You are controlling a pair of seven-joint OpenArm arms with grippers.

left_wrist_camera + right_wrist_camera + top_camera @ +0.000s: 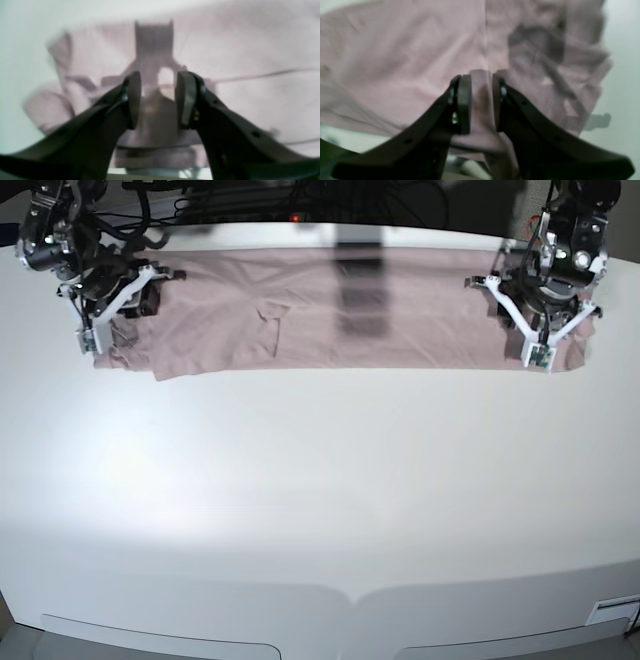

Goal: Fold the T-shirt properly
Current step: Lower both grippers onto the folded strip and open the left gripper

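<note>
White table [320, 510], T-shirt [330, 310] between tools.

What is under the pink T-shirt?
The white table lies under the T-shirt, which stretches across its far side. Anything else beneath the cloth is covered and cannot be seen.

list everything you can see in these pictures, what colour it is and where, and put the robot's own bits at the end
T-shirt: one, dusty pink-mauve, stretched in a long band across the far side of the table.
Table: one, white, bare in front of the cloth.
Cables: several, black, behind the table's far edge.
Left claw: one, black, at the shirt's end on the base view's right, fabric between its fingers.
Right claw: one, black, at the opposite end, part open above the fabric.
</note>
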